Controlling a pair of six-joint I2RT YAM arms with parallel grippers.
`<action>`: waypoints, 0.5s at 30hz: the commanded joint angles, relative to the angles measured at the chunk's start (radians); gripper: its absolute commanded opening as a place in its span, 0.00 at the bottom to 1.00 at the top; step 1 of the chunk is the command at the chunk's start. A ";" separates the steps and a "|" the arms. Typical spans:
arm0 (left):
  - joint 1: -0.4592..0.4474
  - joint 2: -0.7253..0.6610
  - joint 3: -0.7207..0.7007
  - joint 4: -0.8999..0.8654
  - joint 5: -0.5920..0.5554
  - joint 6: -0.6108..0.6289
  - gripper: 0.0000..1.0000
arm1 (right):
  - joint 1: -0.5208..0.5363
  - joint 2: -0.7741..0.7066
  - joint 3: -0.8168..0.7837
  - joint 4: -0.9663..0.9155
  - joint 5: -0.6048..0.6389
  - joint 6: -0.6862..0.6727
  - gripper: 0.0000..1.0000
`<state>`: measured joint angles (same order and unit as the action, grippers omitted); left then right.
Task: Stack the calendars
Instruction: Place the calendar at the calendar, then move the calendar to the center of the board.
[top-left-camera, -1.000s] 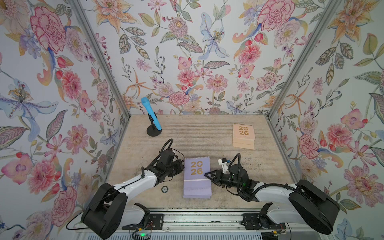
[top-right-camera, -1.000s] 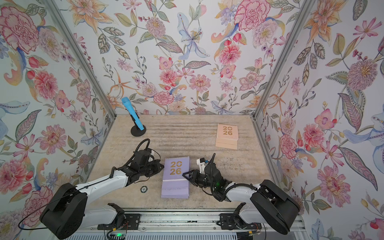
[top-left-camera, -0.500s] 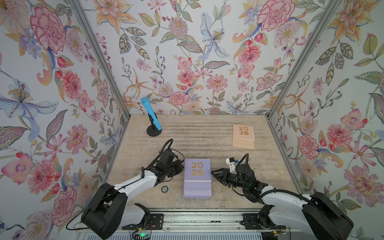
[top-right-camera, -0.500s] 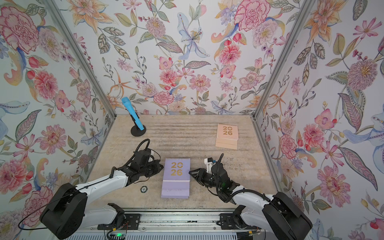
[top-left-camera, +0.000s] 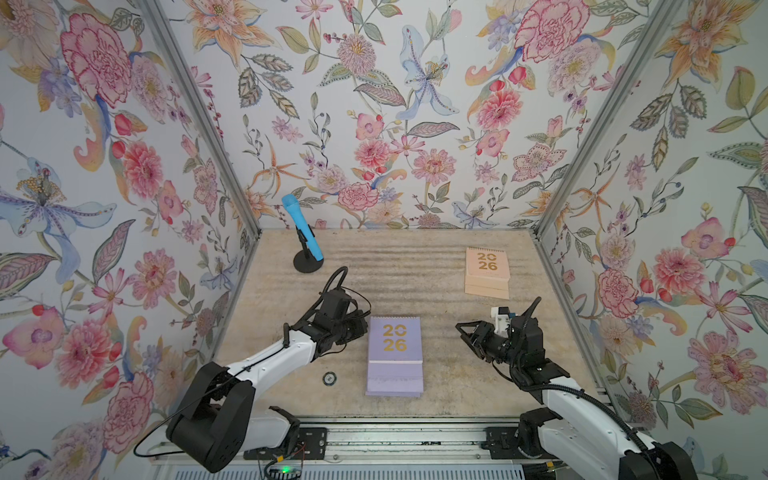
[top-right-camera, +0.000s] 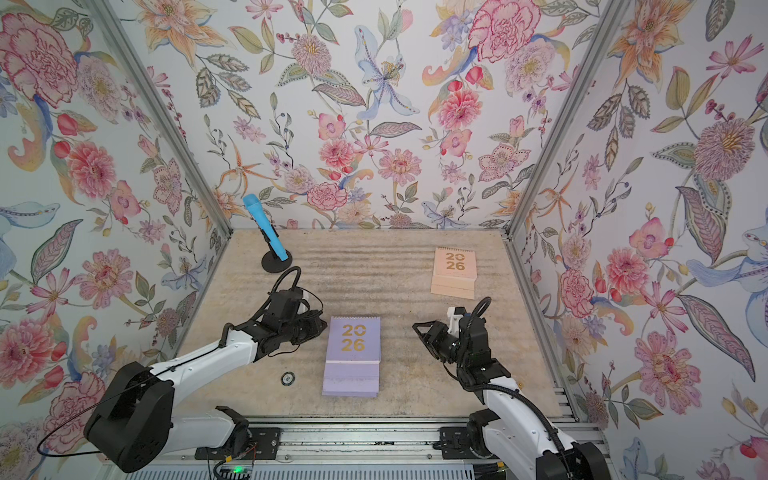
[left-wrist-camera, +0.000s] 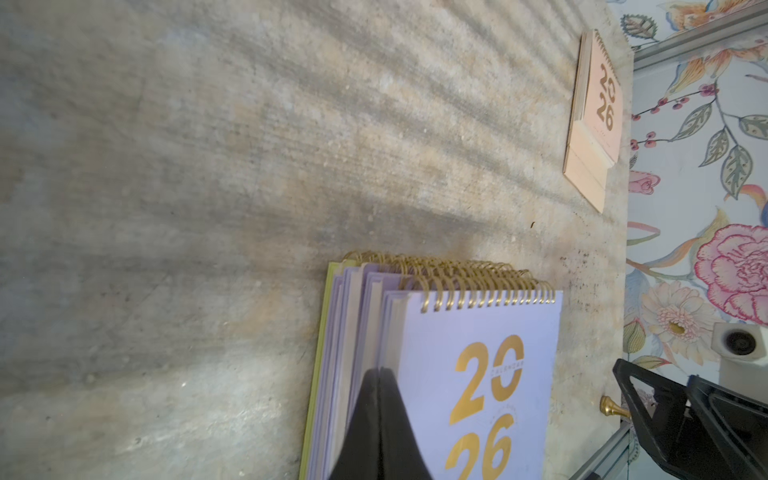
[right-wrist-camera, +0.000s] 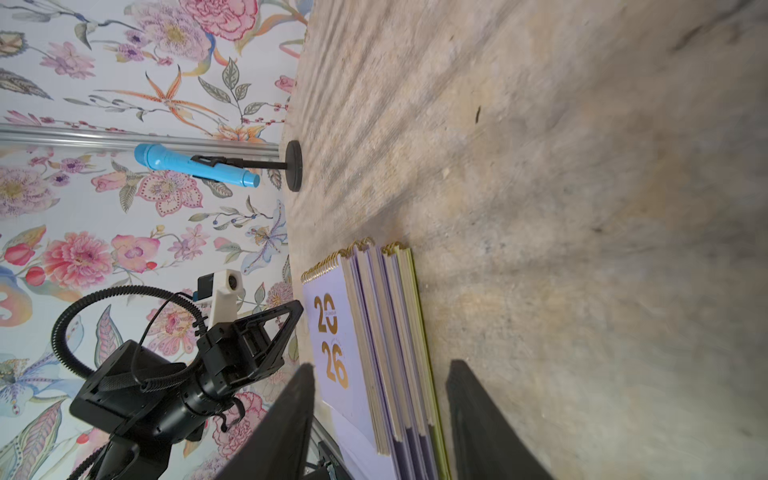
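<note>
Lavender calendar stack (top-left-camera: 395, 353) on the bench (top-left-camera: 415, 257): left claw (top-left-camera: 364, 331) pressed together at its edge, right claw (top-left-camera: 464, 336) spread, empty, beside it.

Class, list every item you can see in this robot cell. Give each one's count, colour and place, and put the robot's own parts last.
lavender calendars: several, exact count unclear; lavender with gold "2026"; stacked near the middle of the table.
yellow-green calendar: one; yellow-green; bottom of that stack.
peach calendar: one; peach; flat and alone, far right of the table.
microphone: one; blue; far left corner, on its stand.
stand: one; black; under the microphone.
small disc: one; dark, pale centre; on the table left of the stack.
table: one; mottled beige; the floor of the cell.
walls: three; floral paper; around the table.
left pincer: one; black; shut, at the stack's left edge.
right pincer: one; black; open, empty, right of the stack, apart from it.
</note>
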<state>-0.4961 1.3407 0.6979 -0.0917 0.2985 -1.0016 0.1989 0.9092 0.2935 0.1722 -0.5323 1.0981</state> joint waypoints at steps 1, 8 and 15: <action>0.010 0.041 0.082 -0.047 -0.024 0.044 0.00 | -0.100 0.040 0.079 -0.107 -0.091 -0.089 0.52; 0.009 0.153 0.217 -0.045 0.009 0.052 0.00 | -0.292 0.222 0.260 -0.182 -0.131 -0.201 0.60; 0.005 0.278 0.304 0.019 0.065 0.011 0.00 | -0.392 0.392 0.424 -0.220 -0.050 -0.247 0.64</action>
<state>-0.4957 1.5757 0.9649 -0.1020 0.3336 -0.9768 -0.1730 1.2518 0.6525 0.0013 -0.6193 0.9070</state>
